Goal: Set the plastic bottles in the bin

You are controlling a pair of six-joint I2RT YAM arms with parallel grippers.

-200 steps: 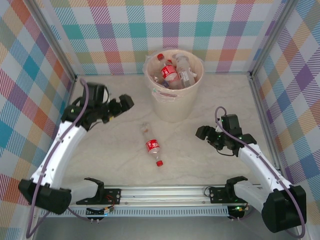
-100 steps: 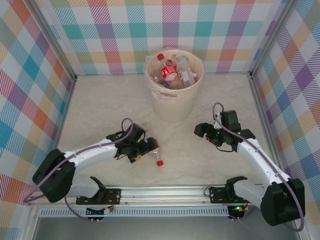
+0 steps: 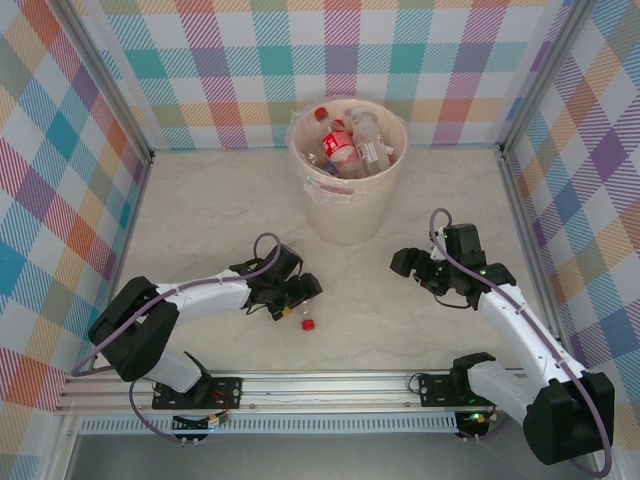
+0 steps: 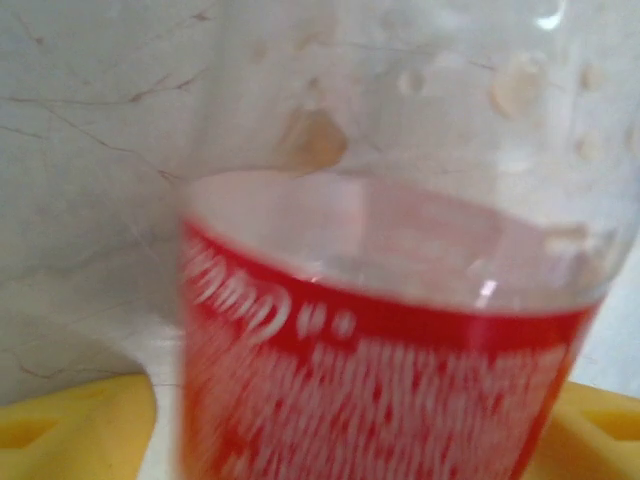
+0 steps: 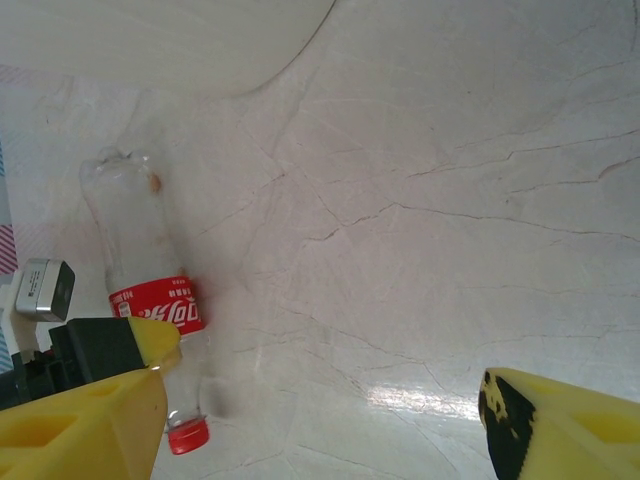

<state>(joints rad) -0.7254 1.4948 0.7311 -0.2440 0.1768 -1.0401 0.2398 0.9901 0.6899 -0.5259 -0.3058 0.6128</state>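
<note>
One clear plastic bottle with red label and red cap (image 5: 150, 300) lies on the pale marbled tabletop (image 5: 450, 150), near the round cream plastic bin (image 3: 350, 205), which holds more bottles (image 3: 345, 145). Left tool (image 3: 303, 293) straddles it and hides most of it from above. Wrist view blurred, label cut off, can't tell if clamped. Right tool (image 5: 328, 362) spread wide, nothing between, well apart.

Robot test cell of laboratory type. Plaid-printed panels (image 3: 60, 150) on aluminium framing (image 3: 515, 190) enclose a marble-patterned tabletop (image 3: 200, 220). Left arm (image 3: 200, 297) and right arm (image 3: 520, 330) are bolted to a rail (image 3: 330, 385).
</note>
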